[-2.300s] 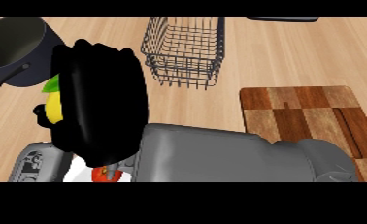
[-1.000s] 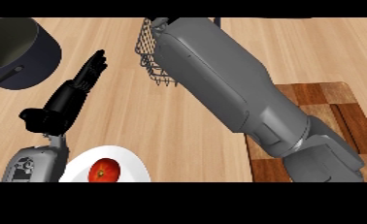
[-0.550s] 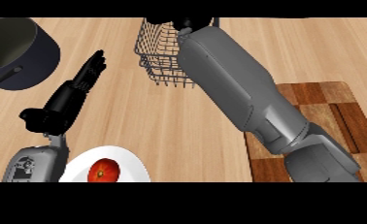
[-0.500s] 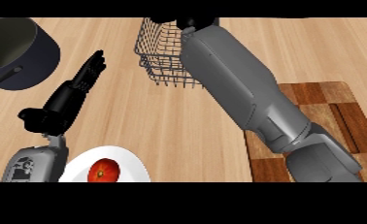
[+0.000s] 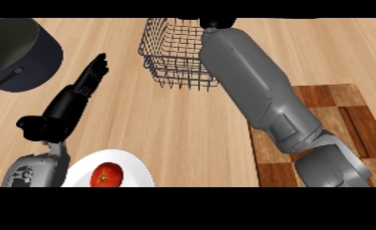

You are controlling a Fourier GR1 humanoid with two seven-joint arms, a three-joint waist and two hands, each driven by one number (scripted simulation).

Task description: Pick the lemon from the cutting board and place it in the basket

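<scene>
The right hand [image 5: 219,23] is up at twelve o'clock, only a sliver of black showing past the far end of the grey forearm, right over the back rim of the wire basket [image 5: 167,62]. How far those fingers are spread, or whether they have anything in them, I cannot tell: the top edge of the picture cuts off nearly all of it. The arm stretches diagonally from five o'clock up across the counter [image 5: 183,119], and my read is that it is reaching that far to get over the basket's mouth for the drop.

And the lemon? Not showing anywhere. It is not on the visible part of the cutting board [image 5: 341,112] at three to four o'clock, and I can't make it out through the basket's wires, so it may be hidden at that hand.

Over at eight o'clock, the left hand [image 5: 72,105] rests with fingers straight and pointing toward eleven, holding nothing, parked out of the way.

Counting: two hands, one basket, one cutting board. One dark pot [image 5: 26,55] sits at ten o'clock, cut by the left edge. One white plate [image 5: 136,172] lies at seven o'clock with one red tomato [image 5: 107,174] on it, just beside the left forearm. Lemons in sight: none.
</scene>
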